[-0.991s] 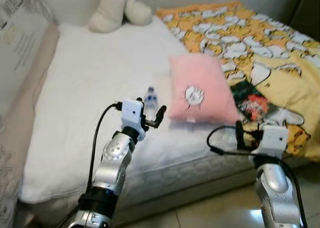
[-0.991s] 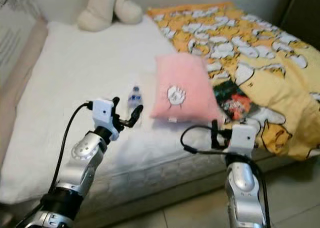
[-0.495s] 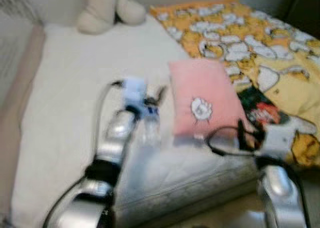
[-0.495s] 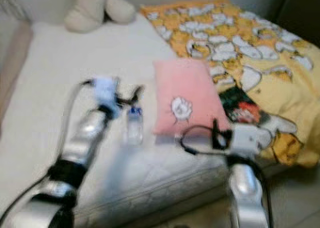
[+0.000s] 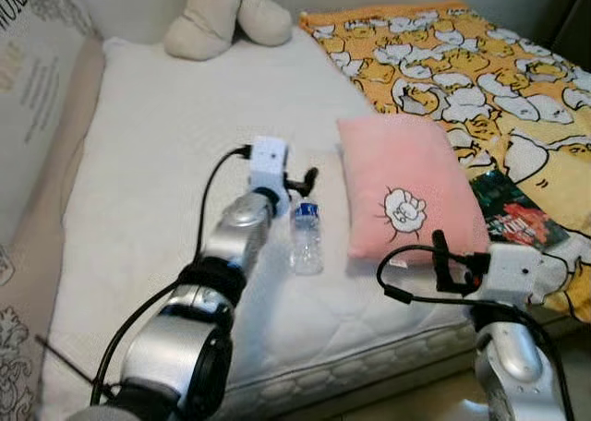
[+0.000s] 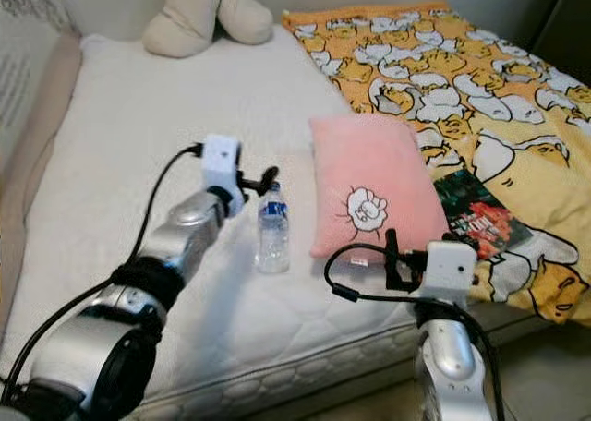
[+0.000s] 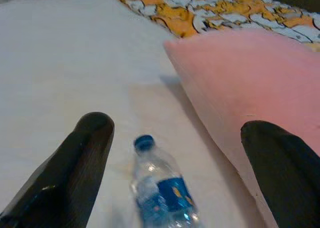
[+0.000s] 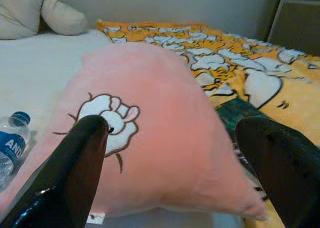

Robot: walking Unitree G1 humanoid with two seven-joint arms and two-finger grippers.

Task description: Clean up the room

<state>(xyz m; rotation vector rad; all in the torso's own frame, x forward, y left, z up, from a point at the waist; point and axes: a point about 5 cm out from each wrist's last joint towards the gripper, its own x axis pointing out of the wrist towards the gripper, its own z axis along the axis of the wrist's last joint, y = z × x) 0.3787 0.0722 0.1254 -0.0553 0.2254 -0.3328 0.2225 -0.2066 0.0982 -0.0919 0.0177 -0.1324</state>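
A small clear water bottle (image 5: 306,236) with a blue cap and label lies on the white mattress (image 5: 157,135), just left of a pink pillow (image 5: 402,186). My left gripper (image 5: 297,178) is stretched out over the bed, hovering right by the bottle's cap. It is open, and in the left wrist view the bottle (image 7: 161,195) lies between and below the two spread fingers (image 7: 85,153). My right gripper (image 5: 440,258) is open at the bed's near edge, facing the pillow (image 8: 155,123) without touching it.
A yellow cartoon-print blanket (image 5: 480,70) covers the bed's right half. On it, right of the pillow, lies a dark printed book or packet (image 5: 512,220). A cream plush toy (image 5: 226,10) sits at the head. A patterned wall panel (image 5: 37,79) runs along the left.
The view has shifted closer to the bed. My left arm has stretched farther over the mattress, with its open gripper now at the bottle's cap. The right gripper stays at the bed edge.
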